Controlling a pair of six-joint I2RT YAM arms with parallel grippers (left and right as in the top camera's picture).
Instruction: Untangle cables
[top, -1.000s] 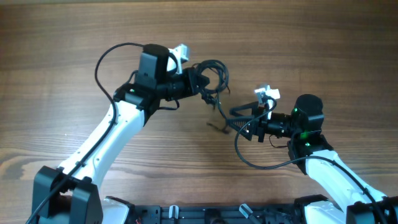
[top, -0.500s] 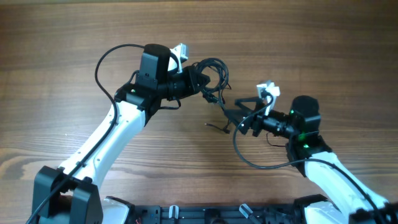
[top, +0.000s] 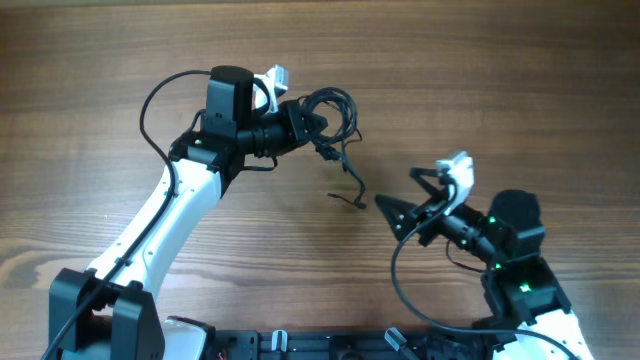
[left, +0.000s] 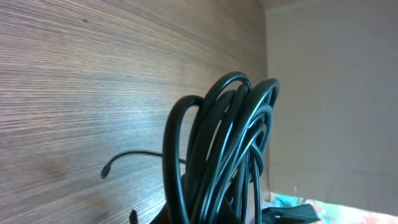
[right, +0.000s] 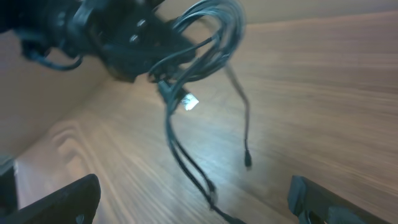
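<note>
**Finding, right tool.** The right tool stands with its jaws fully spread and nothing between them. A second ago it was half closed and close in beside the hanging strands. It has since let go and drawn back toward the near right of the desk. Its wrist view shows both fingers wide apart at the frame corners, with bare wood between them.

**Finding, left tool.** The left tool is clamped tight on the cables and holds them at the far centre, clear above the desk. It has shifted slightly to the left over the last second.

**Condition of the cables.** The bundle remains a dense coil of several loops, seen close in the left wrist view. Two or three trailing strands hang from it, and their ends hang in the air between the two tools.

**Assessment.** The release appears to end one pull. A few strand ends are free, but the coil itself is not separated. The task is judged far from done, and the right tool will likely need a fresh hold on a single strand.
</note>
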